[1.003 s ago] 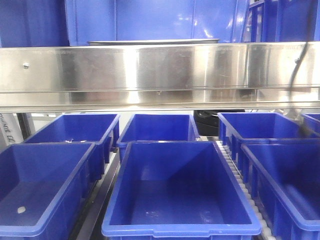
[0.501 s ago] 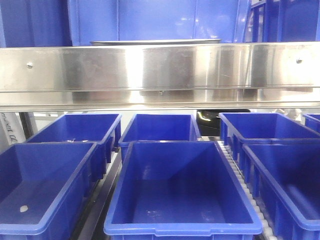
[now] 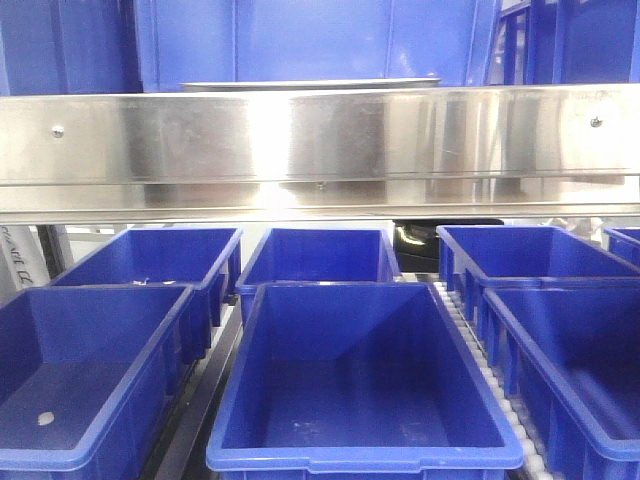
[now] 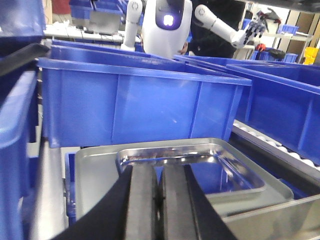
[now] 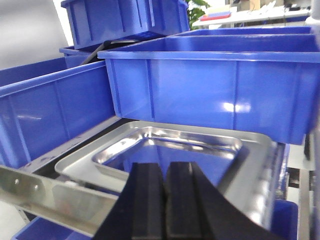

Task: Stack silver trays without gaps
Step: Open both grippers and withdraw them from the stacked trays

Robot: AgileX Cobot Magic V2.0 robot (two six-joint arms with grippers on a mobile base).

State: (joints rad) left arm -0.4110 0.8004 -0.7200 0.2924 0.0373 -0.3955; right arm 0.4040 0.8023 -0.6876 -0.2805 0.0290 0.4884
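The silver trays sit on the upper shelf. In the front view only a thin rim shows above the steel rail. In the left wrist view a shiny tray rests in a duller, wider tray; how tightly they nest I cannot tell. The same shiny tray with a broad flat rim appears in the right wrist view. My left gripper is shut and empty, just short of the near rim. My right gripper is shut and empty over the tray's near edge.
Deep blue bins fill the lower level, several side by side. Another blue bin stands right behind the trays, also seen as the blue bin. The steel rail fronts the shelf. A white humanoid robot stands far behind.
A dark arm or cable at the right edge of the front view one second ago is gone. The view has shifted very slightly; the tray rim stays put.
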